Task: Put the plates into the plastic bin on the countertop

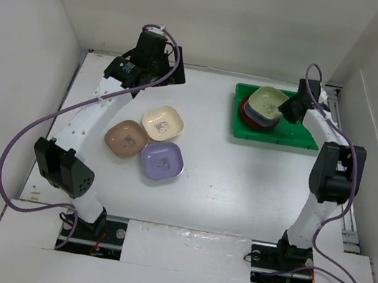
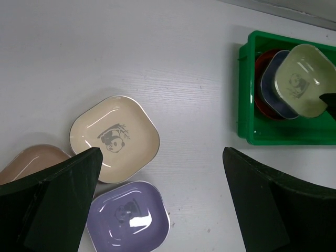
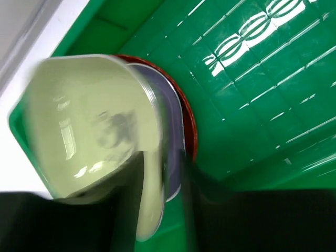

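Note:
The green plastic bin [image 1: 283, 140] [image 3: 252, 79] stands at the back right of the countertop [image 1: 239, 186]. In it an olive-green plate [image 1: 268, 100] [image 3: 89, 126] [image 2: 304, 79] leans on a lavender plate [image 3: 170, 136] and a red plate [image 3: 190, 126]. My right gripper [image 1: 287, 108] [image 3: 156, 220] straddles the olive plate's blurred rim, its jaws slightly apart, with a gap on the right side. On the countertop lie a cream plate [image 1: 162, 122] [image 2: 114, 137], a tan-pink plate [image 1: 125, 138] [image 2: 31, 160] and a lavender plate [image 1: 162, 160] [image 2: 128, 215]. My left gripper [image 1: 161, 53] [image 2: 161, 155] hovers wide open and empty above them.
White walls close in the countertop on the left, back and right. The bin's right half [image 3: 273, 63] holds no dishes. A purple cable [image 1: 20, 150] loops out from the left arm toward the left wall.

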